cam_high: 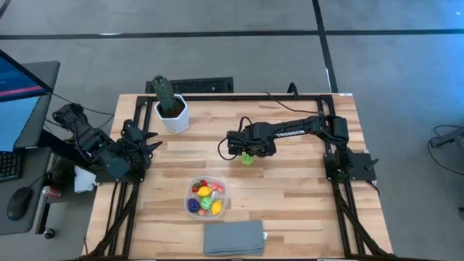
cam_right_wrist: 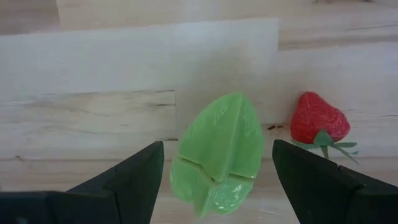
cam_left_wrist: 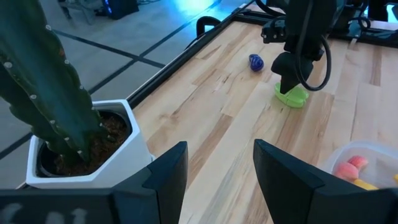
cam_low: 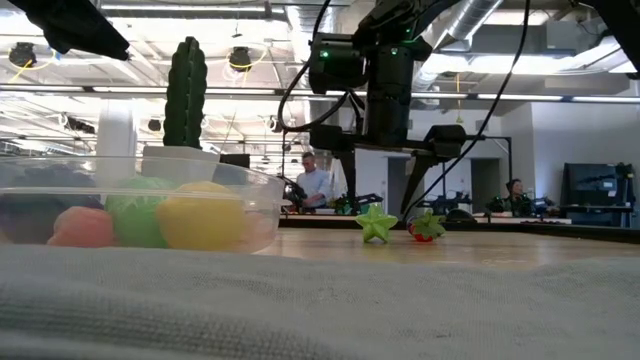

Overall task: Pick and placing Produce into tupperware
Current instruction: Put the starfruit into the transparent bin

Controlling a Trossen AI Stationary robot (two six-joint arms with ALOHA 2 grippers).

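**Produce transfer partly done; pieces remain on the table**

The tupperware (cam_high: 206, 198) sits at lower centre of the high view, just above the grey folded cloth (cam_high: 233, 238). It already holds several pieces in red, yellow, green, purple and pink.

Still outside it, as far as the views show: a green star-shaped piece (cam_right_wrist: 217, 152), a strawberry (cam_right_wrist: 318, 121) just beside it, and a purple piece (cam_left_wrist: 255, 62) near them.

The right gripper (cam_high: 246, 151) hangs at frame centre directly over the green piece, fingers spread wide to either side of it, not closed on it. Judged step: the pick of this piece.

The left gripper (cam_high: 148, 141) waits at centre left near the cactus pot (cam_high: 172, 114), fingers parted, holding nothing.
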